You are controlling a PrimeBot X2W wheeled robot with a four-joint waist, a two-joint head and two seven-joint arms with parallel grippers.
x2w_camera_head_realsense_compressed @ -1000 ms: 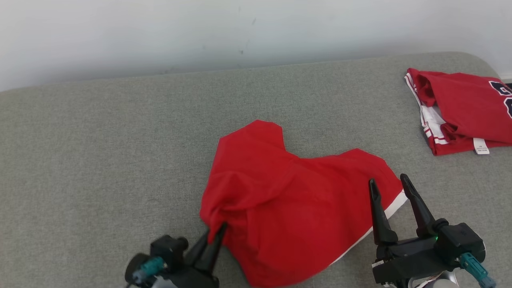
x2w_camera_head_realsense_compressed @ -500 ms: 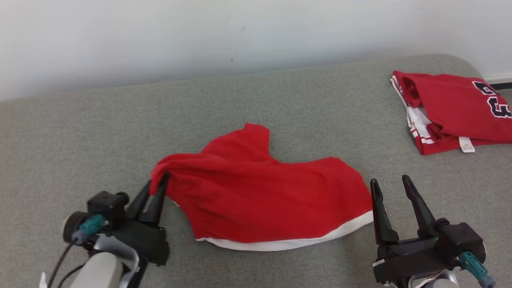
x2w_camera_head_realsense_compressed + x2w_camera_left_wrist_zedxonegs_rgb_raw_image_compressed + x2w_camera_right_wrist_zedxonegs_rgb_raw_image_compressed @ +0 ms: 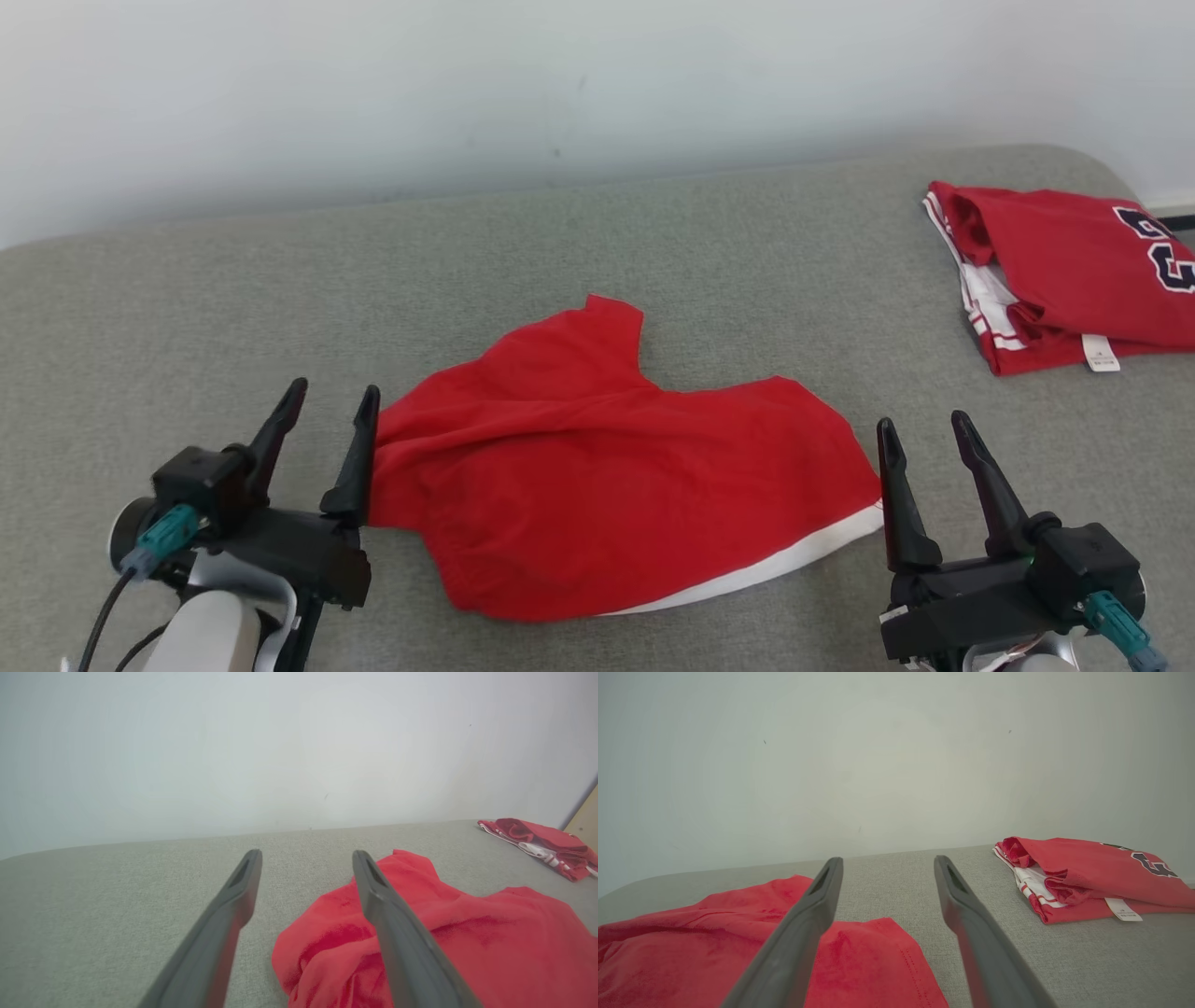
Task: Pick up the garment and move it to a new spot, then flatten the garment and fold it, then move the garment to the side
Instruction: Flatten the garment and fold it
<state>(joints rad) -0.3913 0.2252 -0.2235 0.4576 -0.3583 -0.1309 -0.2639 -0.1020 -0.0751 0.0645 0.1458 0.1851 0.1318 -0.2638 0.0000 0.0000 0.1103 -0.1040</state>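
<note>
Left pincer (image 3: 335, 387) spread wide, empty, right at the left edge of crumpled red white-hemmed cloth garment (image 3: 616, 467), lying mid grey fabric-covered table (image 3: 233, 299). Right pincer (image 3: 922, 420) also spread, empty, beside hem.

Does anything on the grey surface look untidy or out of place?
The red garment in the middle lies crumpled and skewed, its left edge bunched beside the open left tool. The folded red jersey at far right looks tidy.
</note>
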